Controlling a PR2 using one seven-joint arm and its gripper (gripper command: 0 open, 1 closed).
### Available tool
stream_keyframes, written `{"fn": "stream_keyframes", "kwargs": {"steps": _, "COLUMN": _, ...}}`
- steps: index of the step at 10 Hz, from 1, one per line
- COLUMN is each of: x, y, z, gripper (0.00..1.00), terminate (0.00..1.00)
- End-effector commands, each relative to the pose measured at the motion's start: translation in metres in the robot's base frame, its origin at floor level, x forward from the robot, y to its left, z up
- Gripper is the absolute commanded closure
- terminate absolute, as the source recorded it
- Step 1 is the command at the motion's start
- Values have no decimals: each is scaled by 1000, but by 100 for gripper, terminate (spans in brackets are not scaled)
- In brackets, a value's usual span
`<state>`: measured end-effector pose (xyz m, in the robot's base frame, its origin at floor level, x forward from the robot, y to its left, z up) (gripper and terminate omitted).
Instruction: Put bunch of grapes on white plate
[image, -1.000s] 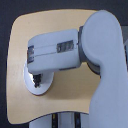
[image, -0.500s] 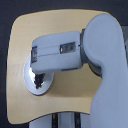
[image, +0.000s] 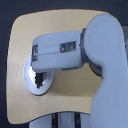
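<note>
On the white plate (image: 30, 87), the bunch of grapes (image: 39, 79) lies.

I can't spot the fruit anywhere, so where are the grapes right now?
In the exterior view, the bunch of grapes shows as a dark cluster over the white plate, at the table's left, just beneath the robot's forearm.
</note>
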<state>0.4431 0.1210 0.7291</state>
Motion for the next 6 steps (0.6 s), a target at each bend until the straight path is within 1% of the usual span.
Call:
{"fn": "stream_keyframes", "kwargs": {"steps": 1, "x": 5, "y": -4, "z": 3, "gripper": 100, "terminate": 0}}
{"fn": "stream_keyframes", "kwargs": {"steps": 5, "x": 2, "y": -4, "z": 7, "gripper": 100, "terminate": 0}}
{"fn": "stream_keyframes", "kwargs": {"steps": 6, "x": 2, "y": -5, "z": 8, "gripper": 0, "terminate": 0}}
